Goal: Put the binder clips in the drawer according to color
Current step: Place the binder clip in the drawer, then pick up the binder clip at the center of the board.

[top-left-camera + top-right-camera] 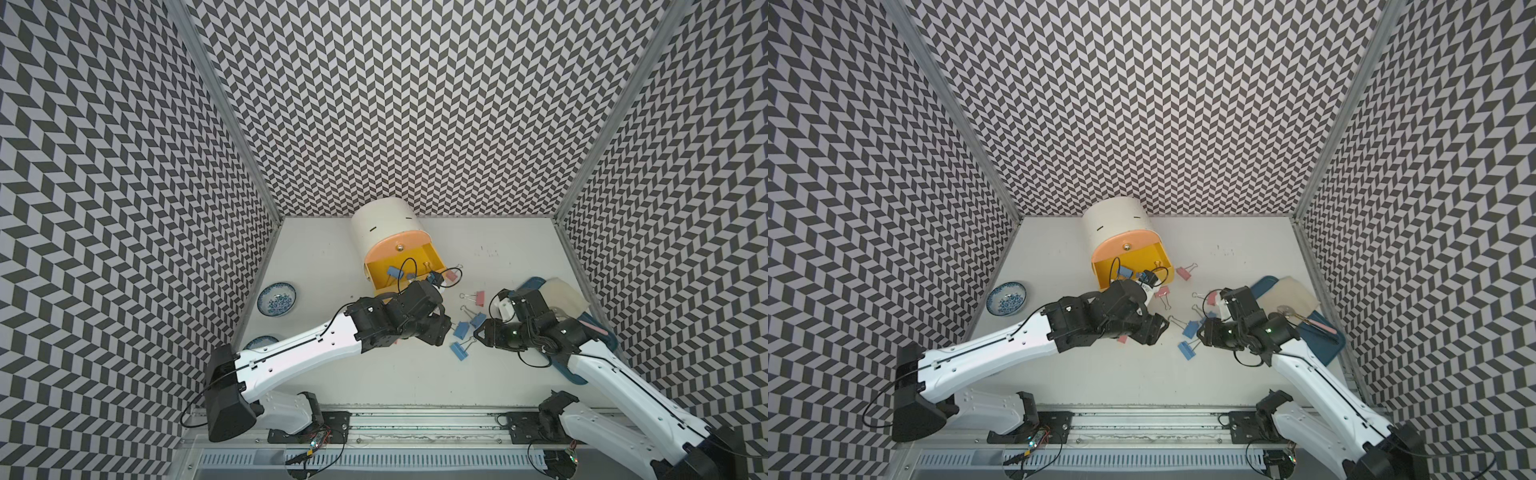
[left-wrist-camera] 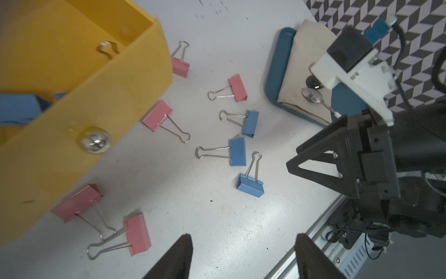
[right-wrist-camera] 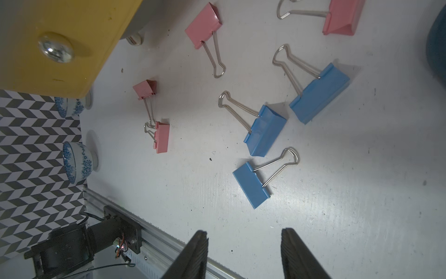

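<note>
Left tool [image 2: 243, 253] spread, empty, just beside yellow drawer [image 2: 101, 96]; right tool [image 3: 245, 246] spread, empty, farther from drawer, near blue binder clips [image 3: 265, 130].

A yellow drawer [image 1: 1144, 254] stands pulled out of a cream cabinet [image 1: 1113, 224], with a blue binder clip [image 1: 1125, 273] inside. More blue clips [image 1: 1188, 329] and pink clips [image 1: 1182, 272] lie scattered on the white surface [image 1: 1100, 374] nearby.

White table [image 1: 395, 374] bears a drawer cabinet [image 1: 382, 228], scattered binder clips [image 2: 237, 151], two bowls [image 1: 276, 299] and a tray [image 2: 275, 72].
</note>
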Controlling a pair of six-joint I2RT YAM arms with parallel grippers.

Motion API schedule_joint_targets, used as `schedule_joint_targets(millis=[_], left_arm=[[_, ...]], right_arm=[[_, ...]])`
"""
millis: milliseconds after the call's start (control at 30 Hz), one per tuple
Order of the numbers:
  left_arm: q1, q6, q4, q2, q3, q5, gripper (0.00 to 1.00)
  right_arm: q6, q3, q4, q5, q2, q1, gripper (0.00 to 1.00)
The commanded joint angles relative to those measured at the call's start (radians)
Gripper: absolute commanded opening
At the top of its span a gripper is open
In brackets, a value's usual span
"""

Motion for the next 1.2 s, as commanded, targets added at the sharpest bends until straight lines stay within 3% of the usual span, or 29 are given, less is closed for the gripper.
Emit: schedule_joint_targets(millis=[0,467,1167], left_arm=[[-0.032,0.0,0.108,0.036,-0.043,0.042,0.72],[-0.101,0.15,0.204,0.212,-0.081,0.033,0.72],[-0.095,0.274,0.158,0.532,0.117,-0.018,0.73]], right_arm=[[0.032,-0.026,-0.022,0.021,-0.055,0.005,0.53],[0.069,-0.028,-0.216,0.079,-0.22,0.005,0.52],[0.07,0.054,-0.324,0.017,-0.289,0.005,0.52]])
